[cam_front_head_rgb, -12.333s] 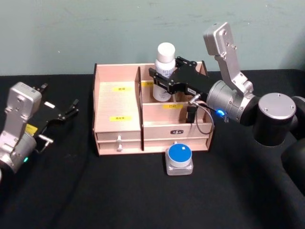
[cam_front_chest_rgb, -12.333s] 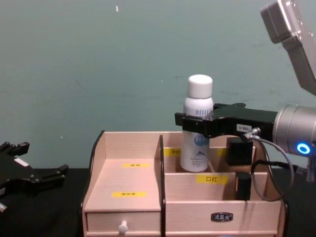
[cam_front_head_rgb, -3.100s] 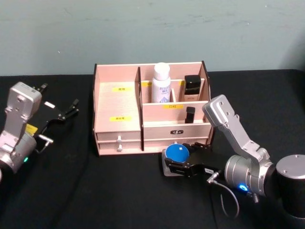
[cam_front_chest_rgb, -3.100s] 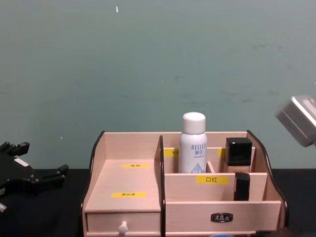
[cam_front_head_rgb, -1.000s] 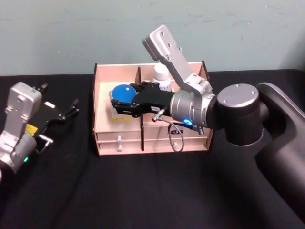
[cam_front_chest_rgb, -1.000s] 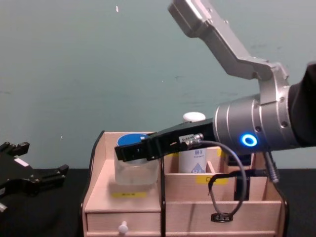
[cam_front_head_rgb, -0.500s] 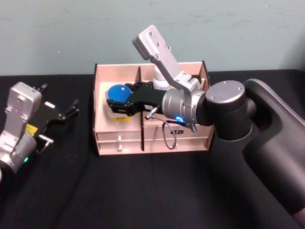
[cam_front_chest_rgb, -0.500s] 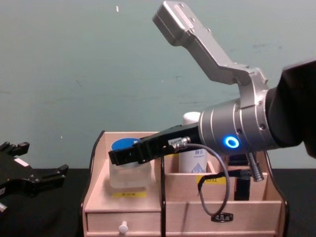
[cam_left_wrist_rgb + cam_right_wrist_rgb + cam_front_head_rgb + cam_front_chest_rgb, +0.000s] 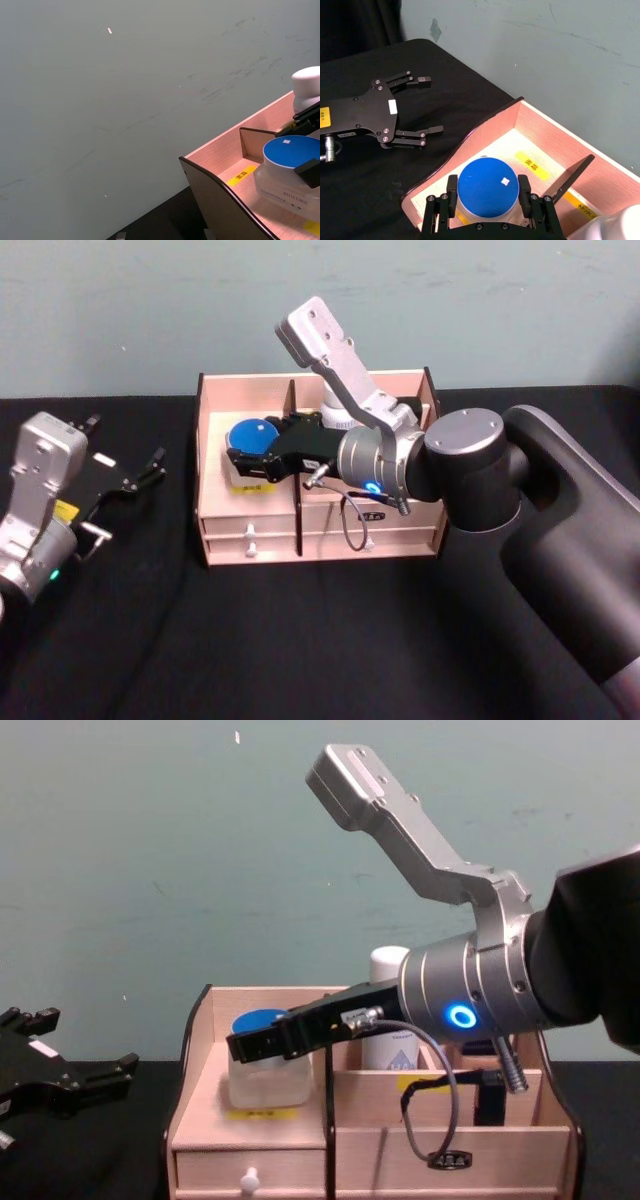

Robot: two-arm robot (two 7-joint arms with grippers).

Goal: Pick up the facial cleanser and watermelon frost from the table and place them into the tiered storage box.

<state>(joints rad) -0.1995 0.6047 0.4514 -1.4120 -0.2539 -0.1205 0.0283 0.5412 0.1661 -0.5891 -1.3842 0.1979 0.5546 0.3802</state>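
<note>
My right pincer grips the blue-lidded jar, jaws tight on both sides, over the tiered storage box, left compartment, at ten o'clock. I should lower it flat, then release. Left pincer idles open.

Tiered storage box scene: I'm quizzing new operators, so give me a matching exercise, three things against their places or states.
Things:
1. blue-lidded jar
2. white bottle
3. left hand

Places or states:
A. open, beside the tiered storage box
B. rear compartment, right of the divider
C. left section, gripped by the right hand

Pairs: 1-C, 2-B, 3-A.
</note>
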